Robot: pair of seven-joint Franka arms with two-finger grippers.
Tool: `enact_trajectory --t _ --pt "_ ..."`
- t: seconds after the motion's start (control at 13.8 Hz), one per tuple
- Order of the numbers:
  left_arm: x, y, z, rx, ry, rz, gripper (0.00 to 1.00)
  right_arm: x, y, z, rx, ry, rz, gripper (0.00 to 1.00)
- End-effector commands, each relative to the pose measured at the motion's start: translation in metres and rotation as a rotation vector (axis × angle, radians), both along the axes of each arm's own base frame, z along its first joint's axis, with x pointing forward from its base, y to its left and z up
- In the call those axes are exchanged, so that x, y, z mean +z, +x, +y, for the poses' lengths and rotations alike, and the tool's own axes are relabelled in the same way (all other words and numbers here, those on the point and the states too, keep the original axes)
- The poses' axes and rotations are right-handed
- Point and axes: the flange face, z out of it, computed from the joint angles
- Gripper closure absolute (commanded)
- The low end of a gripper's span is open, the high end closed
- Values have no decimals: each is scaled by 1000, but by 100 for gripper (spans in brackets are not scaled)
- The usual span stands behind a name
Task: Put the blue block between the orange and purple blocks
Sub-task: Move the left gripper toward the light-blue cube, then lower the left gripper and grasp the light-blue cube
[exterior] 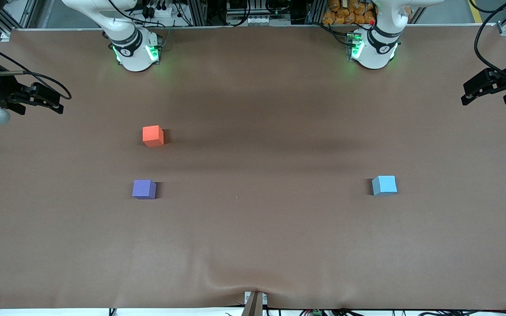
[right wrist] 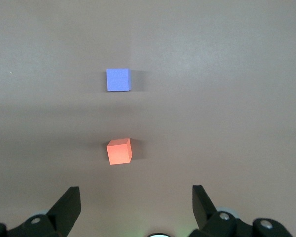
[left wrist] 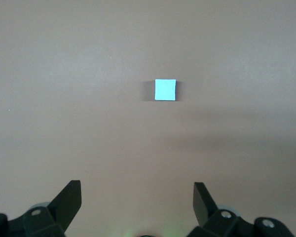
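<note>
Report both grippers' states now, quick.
Left gripper: open, holding nothing, high over the table's left-arm end.
Right gripper: open, holding nothing, high over the right-arm end.

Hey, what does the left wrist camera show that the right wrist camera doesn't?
Only the left wrist view shows the blue block, lying alone ahead of the open left end effector. Only the right wrist view shows the orange block and the purple block, apart from each other, ahead of the open right end effector. Both share the brown table, and in each view the end effector holds nothing.
</note>
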Motion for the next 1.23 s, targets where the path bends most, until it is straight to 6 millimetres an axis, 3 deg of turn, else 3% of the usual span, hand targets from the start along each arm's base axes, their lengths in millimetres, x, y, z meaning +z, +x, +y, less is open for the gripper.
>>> enact_trajectory --t 0.0,0.29,0.51,0.8,1.16 --pt "2 4 2 17 17 1 0 1 0 -1 -5 -10 -1 0" --pt "-15 13 -3 -7 19 32 0 1 -1 0 -3 -10 2 0" --pt "-43 25 -11 1 11 41 0 1 -1 0 -3 -10 2 0" --pt "-107 49 -19 -9 9 40 0 2 -2 -1 -5 -10 5 0" --pt "-202 76 -51 -54 5 38 0 2 -3 -2 -6 -11 8 0"
